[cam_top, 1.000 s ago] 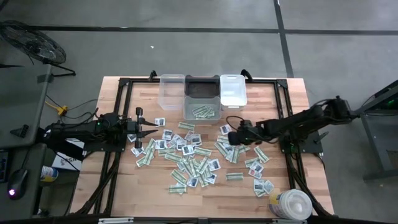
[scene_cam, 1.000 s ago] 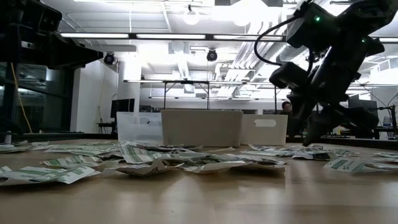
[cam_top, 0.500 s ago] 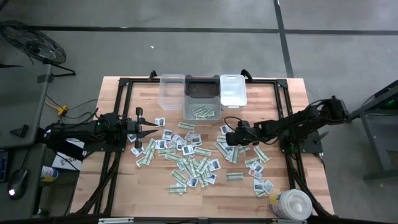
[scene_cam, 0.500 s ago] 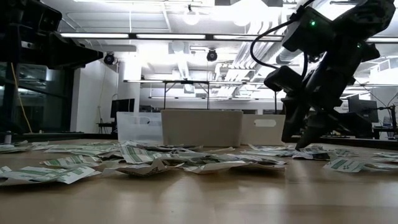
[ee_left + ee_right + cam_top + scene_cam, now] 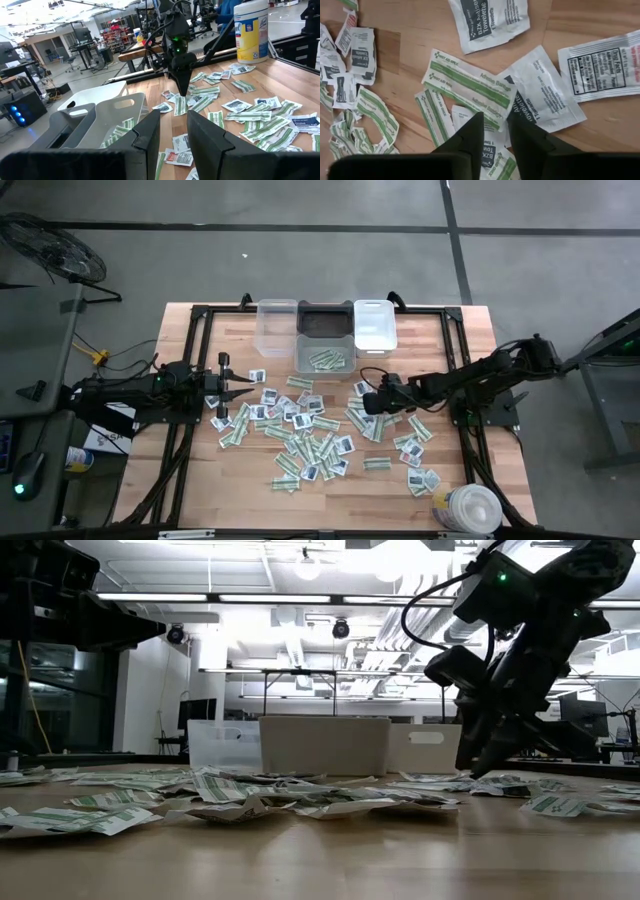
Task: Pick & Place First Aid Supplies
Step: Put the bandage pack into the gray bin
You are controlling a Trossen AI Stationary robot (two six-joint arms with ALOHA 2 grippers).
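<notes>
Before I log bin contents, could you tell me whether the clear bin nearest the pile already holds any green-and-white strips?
Yes, the high view shows several green-and-white strips lying inside the clear bin nearest the pile.

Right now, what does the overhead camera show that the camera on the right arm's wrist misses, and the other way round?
Only the high view shows the whole table, the left gripper waiting at its left side, the bins and a round white tub. Only the right wrist view shows print on the packets, such as a towelette packet. Both show the right gripper low over the scattered first aid packets.
</notes>
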